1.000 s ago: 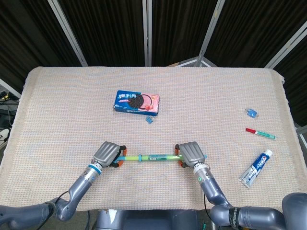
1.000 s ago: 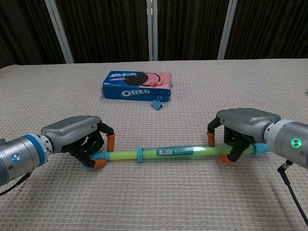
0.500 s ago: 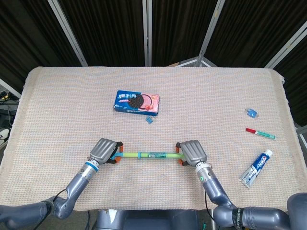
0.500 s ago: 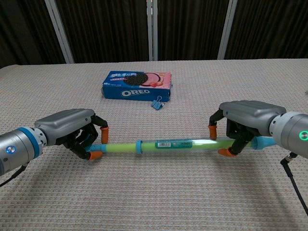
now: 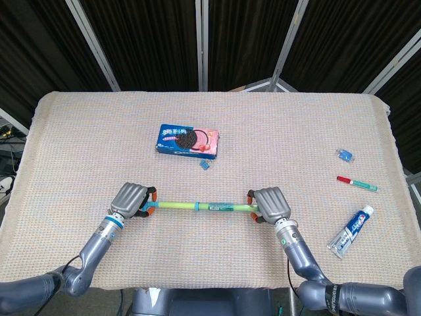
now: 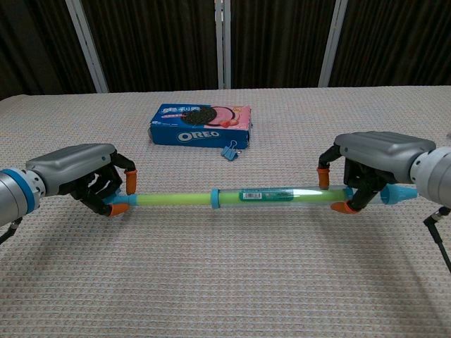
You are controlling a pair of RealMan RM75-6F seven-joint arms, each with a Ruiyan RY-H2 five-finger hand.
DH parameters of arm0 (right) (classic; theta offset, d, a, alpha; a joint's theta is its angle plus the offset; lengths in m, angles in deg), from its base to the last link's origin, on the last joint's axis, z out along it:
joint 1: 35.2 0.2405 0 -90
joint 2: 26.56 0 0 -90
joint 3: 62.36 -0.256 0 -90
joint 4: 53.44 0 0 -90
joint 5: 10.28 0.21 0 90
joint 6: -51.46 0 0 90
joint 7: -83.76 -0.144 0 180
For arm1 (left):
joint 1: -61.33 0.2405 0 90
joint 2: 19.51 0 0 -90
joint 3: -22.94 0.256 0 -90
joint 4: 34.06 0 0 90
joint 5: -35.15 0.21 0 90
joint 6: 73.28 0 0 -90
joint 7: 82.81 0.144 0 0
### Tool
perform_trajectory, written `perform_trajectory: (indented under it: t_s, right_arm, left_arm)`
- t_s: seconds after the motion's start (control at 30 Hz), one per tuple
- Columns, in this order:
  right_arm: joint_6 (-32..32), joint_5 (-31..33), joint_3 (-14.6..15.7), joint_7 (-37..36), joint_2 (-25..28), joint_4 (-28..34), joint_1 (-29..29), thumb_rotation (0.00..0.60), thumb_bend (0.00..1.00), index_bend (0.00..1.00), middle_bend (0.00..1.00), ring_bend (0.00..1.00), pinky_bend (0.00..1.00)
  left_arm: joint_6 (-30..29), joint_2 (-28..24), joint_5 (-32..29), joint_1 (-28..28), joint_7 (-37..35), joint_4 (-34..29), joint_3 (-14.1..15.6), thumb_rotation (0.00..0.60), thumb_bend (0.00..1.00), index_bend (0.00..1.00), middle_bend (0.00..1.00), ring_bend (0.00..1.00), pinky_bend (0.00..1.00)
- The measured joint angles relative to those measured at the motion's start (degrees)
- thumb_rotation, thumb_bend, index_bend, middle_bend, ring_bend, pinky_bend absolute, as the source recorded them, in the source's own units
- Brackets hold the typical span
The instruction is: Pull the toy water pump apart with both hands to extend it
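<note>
- Change: both hands have drawn further apart than in the earlier frames, the left hand [image 6: 74,174] shifting outward to the left and the right hand [image 6: 373,165] outward to the right; more of the thin green rod now shows on the toy water pump [image 6: 232,198].
- Toy water pump: lies level between the two hands near the front edge of the desk [image 5: 99,131]; thin yellow-green rod on the left, blue collar [image 6: 213,198] near the middle, clear labelled barrel on the right, blue nozzle poking out beyond the right hand.
- Left hand: fingers curled closed around the rod's end; orange fingertips [image 6: 118,207] wrap it from front and back.
- Right hand: fingers curled closed around the barrel's far end, orange fingertips [image 6: 341,207] under and over the tube.
- Step in hand, judged: mid-pull, the pump partly extended.
- Doing it well, judged: keep both grips firm, pull straight along the pump's axis, hold the two ends level so the rod does not bind or bend, and ease off when the stroke reaches its stop.
- Other items: Oreo box [image 6: 199,125] and a blue binder clip [image 6: 229,151] behind the pump; toothpaste tube [image 5: 350,231], a pen [image 5: 357,183] and a second blue clip [image 5: 345,155] well off to the right.
</note>
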Motion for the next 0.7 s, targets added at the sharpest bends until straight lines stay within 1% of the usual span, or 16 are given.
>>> perform_trajectory:
  t_s: [0.17, 0.7]
  right_arm:
    - [-0.19, 0.00, -0.40, -0.86, 1.52, -0.22, -0.33, 0.600, 0.61, 0.69, 1.00, 1.00, 1.00]
    - [-0.48, -0.11, -1.14, -2.84, 4.01, -1.15, -1.11, 0.600, 0.61, 0.70, 1.00, 1.00, 1.00]
  left_arm:
    - [0.44, -1.48, -0.56, 0.27, -1.10, 1.11, 0.05, 0.600, 0.49, 0.77, 0.81, 0.77, 0.97]
    - [1.02, -2.64, -1.28, 0.87, -2.99, 4.00, 0.50, 0.600, 0.49, 0.78, 0.81, 0.77, 0.97]
